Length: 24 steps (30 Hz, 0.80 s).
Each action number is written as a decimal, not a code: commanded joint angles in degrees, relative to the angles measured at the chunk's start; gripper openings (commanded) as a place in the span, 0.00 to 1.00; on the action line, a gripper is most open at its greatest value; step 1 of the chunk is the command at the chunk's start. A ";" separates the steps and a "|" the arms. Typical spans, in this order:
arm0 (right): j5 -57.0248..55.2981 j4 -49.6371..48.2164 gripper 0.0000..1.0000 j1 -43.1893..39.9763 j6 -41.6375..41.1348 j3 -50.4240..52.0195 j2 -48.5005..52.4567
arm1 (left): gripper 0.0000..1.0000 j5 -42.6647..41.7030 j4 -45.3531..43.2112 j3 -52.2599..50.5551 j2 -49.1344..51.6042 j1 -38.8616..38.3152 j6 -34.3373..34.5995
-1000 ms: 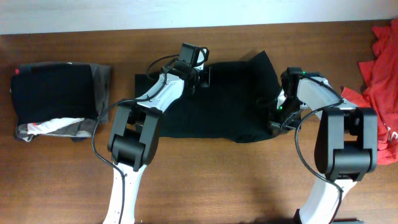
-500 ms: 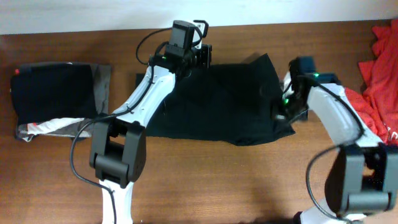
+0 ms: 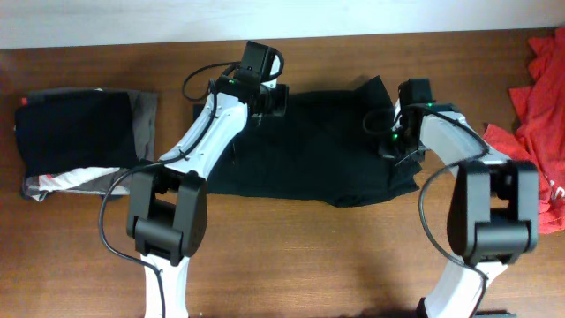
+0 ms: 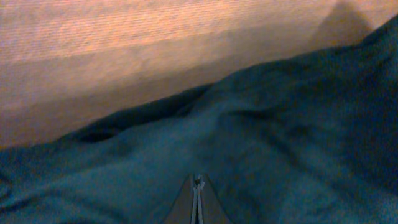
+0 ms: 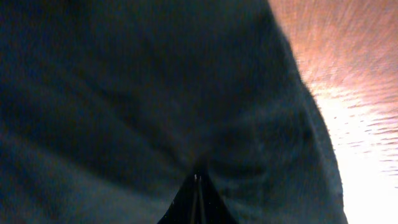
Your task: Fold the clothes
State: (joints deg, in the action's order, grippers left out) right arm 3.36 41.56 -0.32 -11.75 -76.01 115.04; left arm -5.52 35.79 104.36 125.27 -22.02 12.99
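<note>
Black shirt under both my pincers. Left pincer: tips pressed together, raised over its far edge. Right pincer: tips pressed together, on its right edge. Cannot tell if cloth is caught between tips. Shirt lies spread at middle of table. Folded dark pile at far left, red-orange clothes at far right.

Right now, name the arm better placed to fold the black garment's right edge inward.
Right, I'd judge. The right gripper is shut on the black garment at that edge, cloth bunched at its tips. The left gripper is across the garment at its far edge.
</note>
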 commanded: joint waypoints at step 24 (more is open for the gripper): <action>-7.61 24.24 0.04 0.33 -5.25 0.24 2.97 | 0.58 2.01 26.75 0.00 -8.61 13.99 -5.05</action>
State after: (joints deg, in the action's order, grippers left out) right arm -2.15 65.60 -0.21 -16.36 -76.53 116.64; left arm -3.99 60.69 104.33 118.48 -11.16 10.98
